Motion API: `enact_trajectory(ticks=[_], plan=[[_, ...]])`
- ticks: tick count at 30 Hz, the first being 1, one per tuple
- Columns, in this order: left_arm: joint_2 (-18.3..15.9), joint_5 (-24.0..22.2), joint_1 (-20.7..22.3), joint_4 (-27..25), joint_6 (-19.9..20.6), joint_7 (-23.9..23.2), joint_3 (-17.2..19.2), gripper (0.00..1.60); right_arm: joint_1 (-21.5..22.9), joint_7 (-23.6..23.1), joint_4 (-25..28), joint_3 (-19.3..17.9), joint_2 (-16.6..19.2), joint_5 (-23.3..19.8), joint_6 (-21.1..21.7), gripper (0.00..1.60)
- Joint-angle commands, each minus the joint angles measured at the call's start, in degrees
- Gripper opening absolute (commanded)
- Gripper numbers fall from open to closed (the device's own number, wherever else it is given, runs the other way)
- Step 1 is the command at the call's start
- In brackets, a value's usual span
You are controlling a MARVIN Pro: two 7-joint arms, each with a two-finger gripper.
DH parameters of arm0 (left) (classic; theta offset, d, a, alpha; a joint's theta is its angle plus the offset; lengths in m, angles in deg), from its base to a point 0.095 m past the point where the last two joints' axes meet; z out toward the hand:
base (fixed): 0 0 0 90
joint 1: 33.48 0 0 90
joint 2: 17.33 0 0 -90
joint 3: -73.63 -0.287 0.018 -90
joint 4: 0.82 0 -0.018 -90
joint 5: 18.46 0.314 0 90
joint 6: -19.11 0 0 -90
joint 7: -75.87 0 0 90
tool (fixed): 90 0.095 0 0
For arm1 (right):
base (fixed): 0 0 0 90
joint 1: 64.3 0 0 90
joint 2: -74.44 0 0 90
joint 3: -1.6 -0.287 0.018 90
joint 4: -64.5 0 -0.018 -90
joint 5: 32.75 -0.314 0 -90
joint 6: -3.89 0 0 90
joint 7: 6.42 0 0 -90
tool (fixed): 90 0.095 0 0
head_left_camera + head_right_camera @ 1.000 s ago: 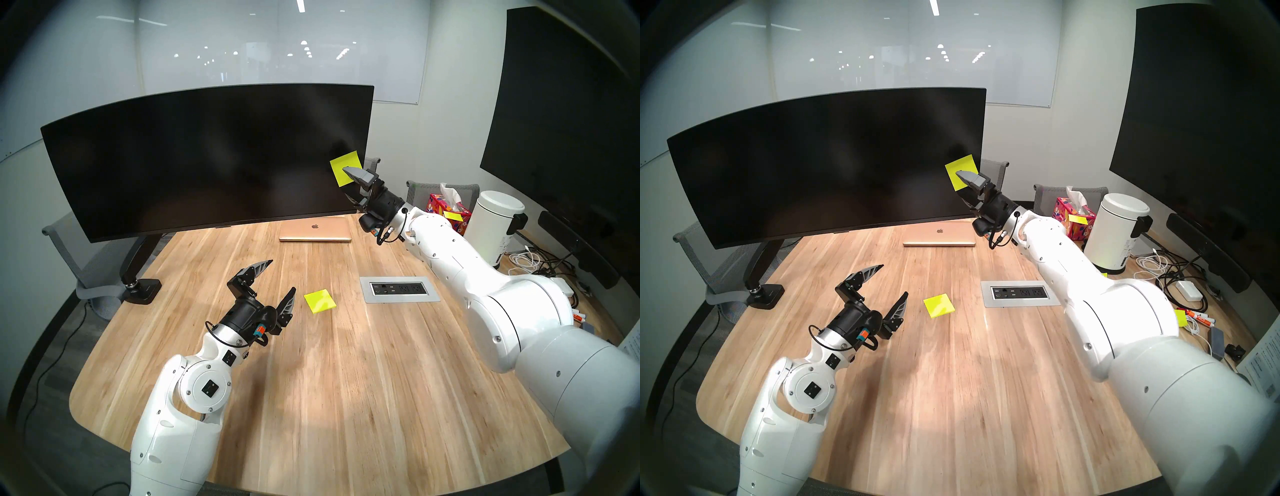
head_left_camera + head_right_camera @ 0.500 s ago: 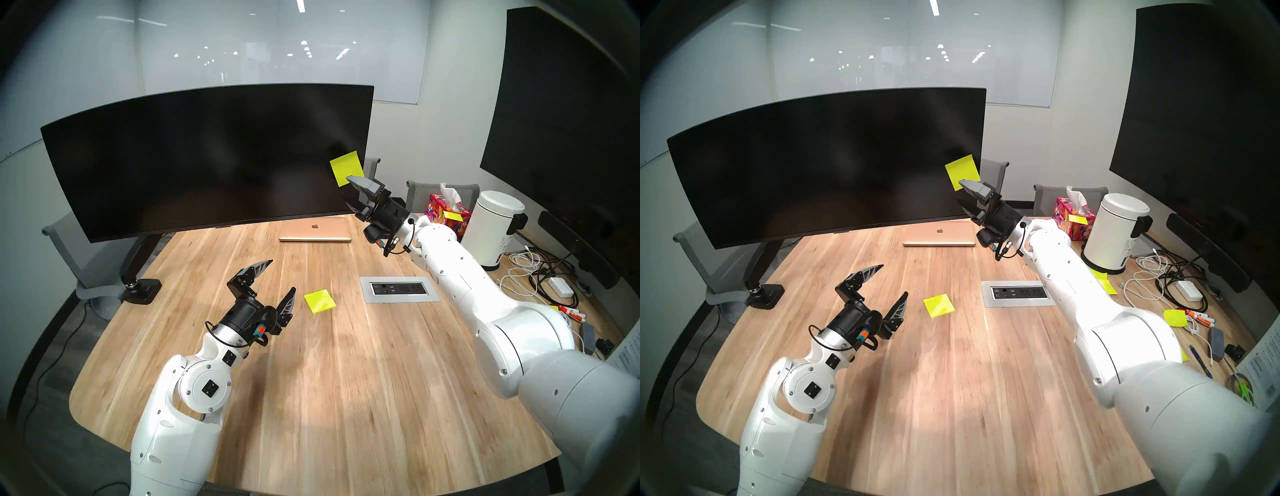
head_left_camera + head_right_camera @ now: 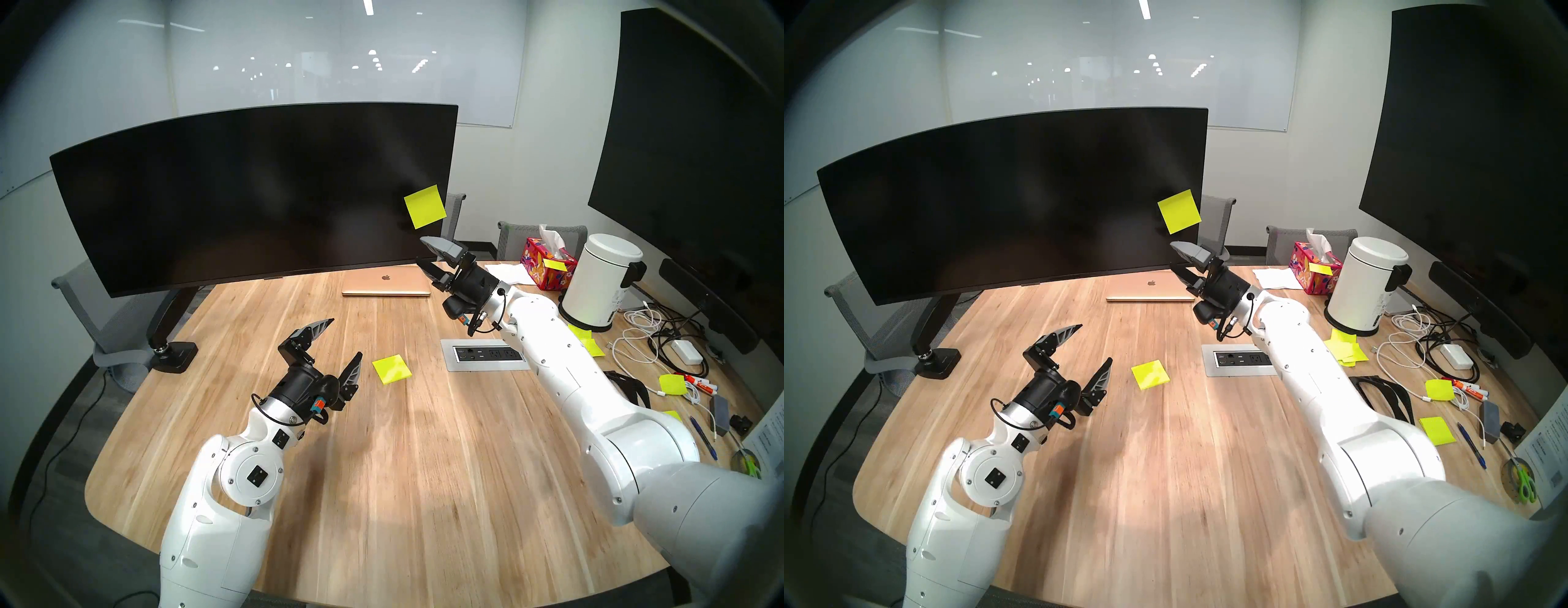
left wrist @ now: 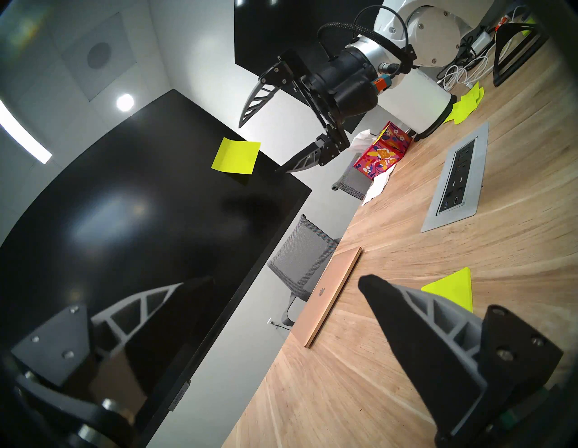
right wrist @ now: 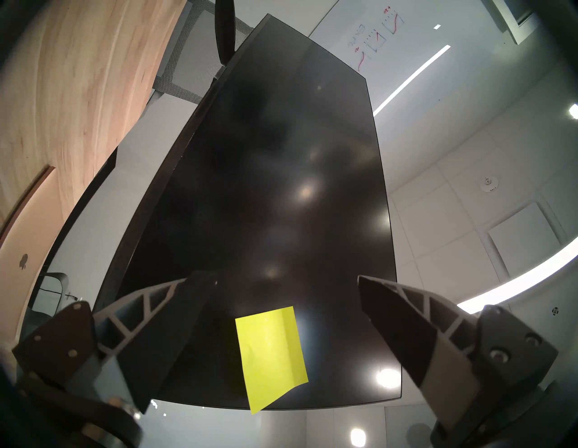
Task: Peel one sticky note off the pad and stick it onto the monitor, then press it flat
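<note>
A: In the head stereo left view, where does the job stand?

B: The sticky note [image 3: 425,206] sits on the monitor [image 3: 254,195], near the screen's right edge, and nothing holds it. The right gripper [image 3: 424,254] hangs just below it, apart from it, with its jaws spread and empty. The pad [image 3: 392,369] lies on the wooden table [image 3: 424,467], just right of the left gripper [image 3: 345,339], whose jaws are also spread wide and empty. So peeling and sticking look done.

A: Does the head stereo right view agree?

B: Yes. The sticky note [image 3: 1179,211] is on the black screen, the right gripper [image 3: 1176,257] is clear of it below, and the pad [image 3: 1150,374] rests flat on the table.

A: And the left wrist view?

B: It shows the sticky note [image 4: 236,155] from the side. One edge seems to stand off the glass with a shadow under it, though the angle is poor.

A: The right wrist view?

B: The sticky note [image 5: 271,356] hangs between the two spread fingers [image 5: 406,325], and its near corner curls away from the monitor [image 5: 266,187].

A: What remains, then?

B: Probably the pressing flat, or another pass of it, since that corner is lifted.
</note>
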Motion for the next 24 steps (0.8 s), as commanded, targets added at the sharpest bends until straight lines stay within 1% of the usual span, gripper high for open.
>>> enact_trajectory(ticks=[1, 3, 5, 9, 10, 11, 15, 17, 18, 19, 21, 24], plan=[[0.02, 0.07, 0.01, -1.36, -0.09, 0.27, 0.11, 1.6, -3.99, -0.27, 6.6, -0.69, 0.5, -0.91, -0.09, 1.6], [0.02, 0.07, 0.01, -1.36, -0.09, 0.27, 0.11, 1.6, -4.63, -0.65, 7.42, -0.83, 0.52, -0.98, -0.06, 1.6], [0.02, 0.08, 0.0, -1.38, -0.09, 0.27, 0.11, 1.6, -6.36, -2.15, 9.85, -1.35, 0.59, -1.13, 0.34, 1.6], [0.03, 0.09, -0.02, -1.4, -0.07, 0.27, 0.11, 1.6, -8.65, -4.36, 12.72, -2.33, 0.73, -1.51, 0.72, 1.6], [0.03, 0.09, -0.02, -1.4, -0.07, 0.27, 0.11, 1.6, -8.65, -4.36, 12.72, -2.33, 0.73, -1.51, 0.72, 1.6], [0.03, 0.1, -0.02, -1.41, -0.07, 0.27, 0.11, 1.6, -9.84, -5.41, 13.97, -3.06, 0.79, -2.1, 0.52, 1.6], [0.03, 0.11, -0.03, -1.42, -0.06, 0.27, 0.12, 1.6, -10.35, -4.99, 13.52, -3.64, 0.81, -2.78, 0.13, 1.6], [0.03, 0.1, -0.02, -1.41, -0.07, 0.27, 0.12, 1.6, -10.75, -5.28, 14.02, -4.42, 1.23, -3.71, -0.98, 1.6], [0.03, 0.1, -0.02, -1.4, -0.07, 0.27, 0.12, 1.6, -10.82, -4.31, 14.24, -4.51, 1.63, -3.63, -0.78, 1.6], [0.03, 0.09, -0.01, -1.38, -0.09, 0.27, 0.12, 1.6, -11.0, -4.53, 14.55, -5.18, 1.62, -4.74, -1.95, 1.6], [0.03, 0.09, 0.0, -1.37, -0.1, 0.26, 0.12, 1.6, -11.07, -3.99, 15.51, -5.26, 2.43, -4.26, -2.04, 1.6], [0.04, 0.09, -0.01, -1.38, -0.09, 0.26, 0.12, 1.6, -11.23, -4.13, 15.69, -5.52, 2.37, -4.27, -2.32, 1.6]])
